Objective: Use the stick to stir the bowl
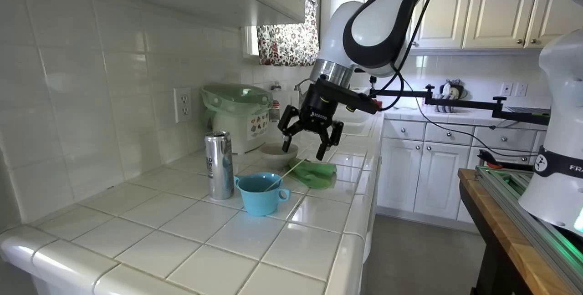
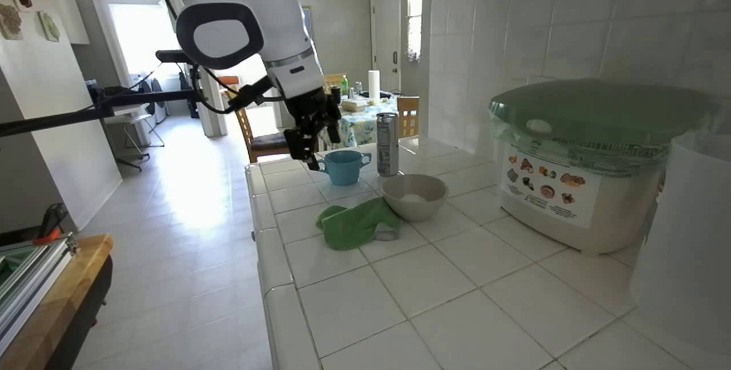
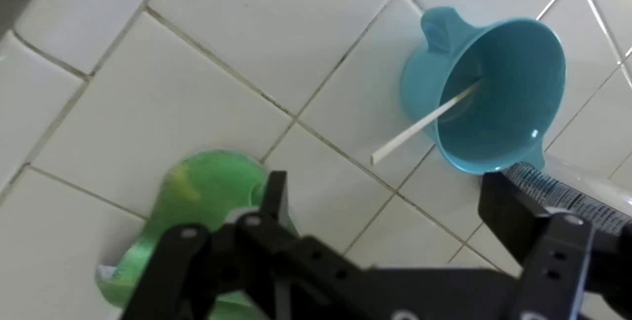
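One thin, straight, pale tan stick (image 3: 419, 126) leans in a small, deep, glossy light-blue bowl (image 1: 259, 204) with two handles, its upper end jutting past the rim. Over the white tiled counter (image 1: 214, 263), near that end but apart from it, hangs the black two-fingered gripper (image 1: 304, 148), its jaws spread wide and holding nothing. So the stick is placed for stirring but not grasped; whether any stirring has been done cannot be told. What remains, I judge, is gripping the upper end, then circling the stick. Beside the light-blue bowl stands a tall silver metal can (image 1: 219, 167); farther off, a crumpled green cloth (image 1: 314, 175) lies beside a pale round bowl (image 2: 420, 213).
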